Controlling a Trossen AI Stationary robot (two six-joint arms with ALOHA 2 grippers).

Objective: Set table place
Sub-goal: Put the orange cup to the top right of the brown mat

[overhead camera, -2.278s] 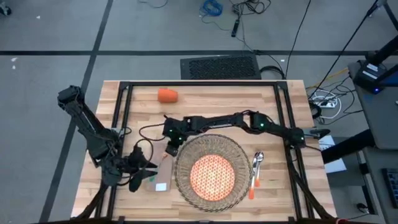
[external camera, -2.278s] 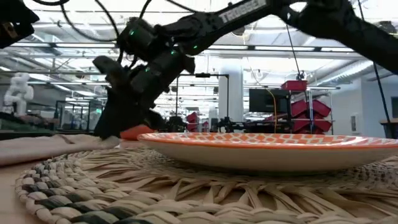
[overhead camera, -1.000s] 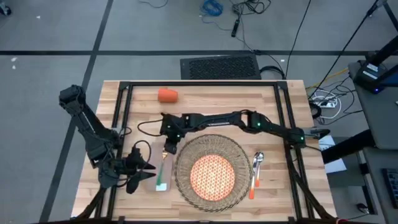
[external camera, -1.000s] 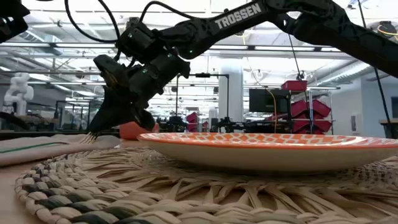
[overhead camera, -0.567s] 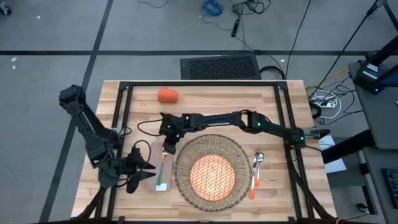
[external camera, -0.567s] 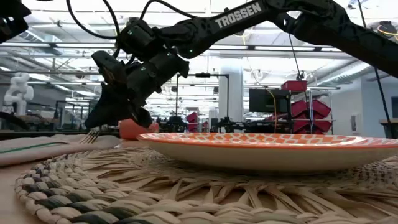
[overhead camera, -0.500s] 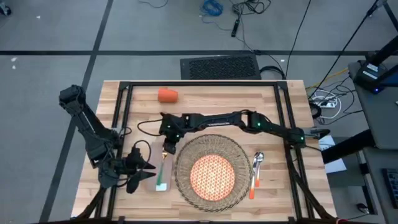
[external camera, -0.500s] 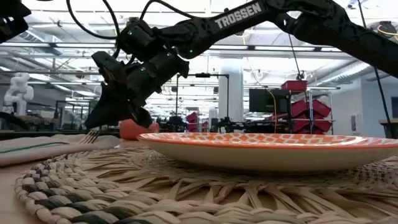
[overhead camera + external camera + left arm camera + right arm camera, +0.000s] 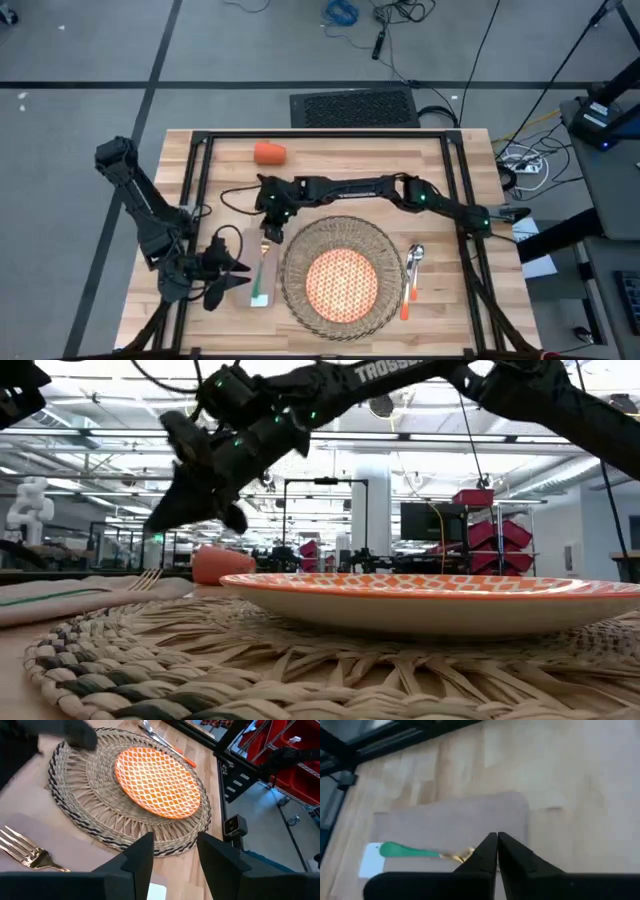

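We see the right gripper (image 9: 266, 232), fingers pressed together w/ nothing between them, hanging over the table (image 9: 340, 160) just above the beige napkin (image 9: 262, 281). A green-handled fork (image 9: 415, 852) lies on that napkin, left of the wicker placemat (image 9: 342, 277) w/ the orange plate (image 9: 341, 282). Spoon (image 9: 414, 262) sits right of the mat; orange cup (image 9: 269, 153) at the far edge. Left gripper (image 9: 172, 855), fingers apart, waits by the napkin.

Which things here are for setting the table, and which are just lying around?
For the job:
round woven wicker placemat
orange-patterned round plate
beige cloth napkin
green-handled fork
small orange cup
orange-handled spoon

Just lying about:
blue coiled cable on the floor
black floor mat behind the table
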